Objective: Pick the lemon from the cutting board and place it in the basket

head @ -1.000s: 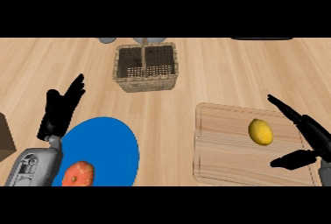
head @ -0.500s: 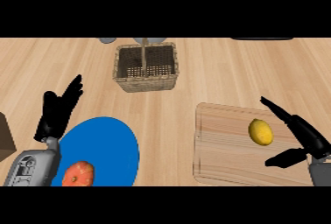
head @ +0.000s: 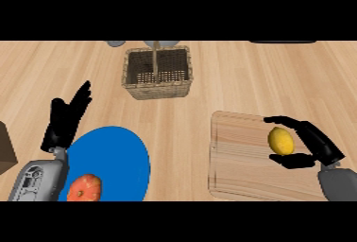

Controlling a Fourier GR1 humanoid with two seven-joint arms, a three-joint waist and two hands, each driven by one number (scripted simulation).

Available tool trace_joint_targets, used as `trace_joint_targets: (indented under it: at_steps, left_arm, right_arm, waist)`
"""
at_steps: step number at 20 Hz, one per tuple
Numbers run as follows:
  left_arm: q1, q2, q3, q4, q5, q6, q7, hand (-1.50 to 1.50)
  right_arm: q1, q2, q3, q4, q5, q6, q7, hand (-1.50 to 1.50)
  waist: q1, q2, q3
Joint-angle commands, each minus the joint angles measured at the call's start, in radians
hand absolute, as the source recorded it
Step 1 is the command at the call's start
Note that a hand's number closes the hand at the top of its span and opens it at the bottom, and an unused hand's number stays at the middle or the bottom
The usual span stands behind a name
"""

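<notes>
The yellow lemon (head: 280,140) lies on the wooden cutting board (head: 241,165) at the right. My right hand (head: 317,144) comes in from the lower right and wraps the lemon from its right side. Its fingers arch over the top and its thumb sits under the lower end. The wicker basket (head: 157,90) stands at the back centre, apart from the board. My left hand (head: 66,120) rests open at the left, fingers up, holding nothing.
A blue plate (head: 118,160) lies at the lower left with a red-orange fruit (head: 83,187) on it. A brown block (head: 5,149) shows at the left edge. Grey items (head: 160,44) stand behind the basket. Bare wood lies between basket and board.
My right hand has moved left onto the board and curled its fingers and thumb round the lemon. The lemon and the left hand have stayed in place.
</notes>
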Motion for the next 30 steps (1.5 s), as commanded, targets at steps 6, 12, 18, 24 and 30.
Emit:
trace_joint_targets:
  at_steps: [6,12,18,24,30]
  left_arm:
    - [0.058,0.006,0.008,-0.012,-0.006,-0.023,-0.059,0.00]
    - [-0.024,-0.022,-0.044,-0.018,-0.015,-0.031,-0.002,0.00]
    - [-0.043,-0.039,-0.086,-0.015,-0.019,-0.059,-0.002,0.00]
    - [-0.095,-0.072,-0.123,-0.001,-0.029,-0.063,0.007,0.00]
    - [-0.128,-0.092,-0.150,0.019,-0.031,-0.081,0.012,0.00]
  right_arm:
    - [0.011,0.000,0.027,0.001,0.116,-0.181,-0.087,1.50]
    - [-0.202,0.253,0.250,-0.026,0.384,-0.190,0.423,1.50]
    - [-0.397,0.319,0.336,0.039,0.508,-0.130,0.737,1.50]
    - [-0.631,0.321,0.354,0.065,0.404,-0.114,1.034,1.50]
    - [-0.844,0.322,0.337,0.048,0.267,-0.248,1.242,1.50]
  waist:
    - [0.000,0.000,0.000]
    - [0.120,0.009,-0.021]
    - [0.200,0.011,-0.020]
    - [0.243,0.023,-0.005]
    - [0.297,0.029,-0.004]
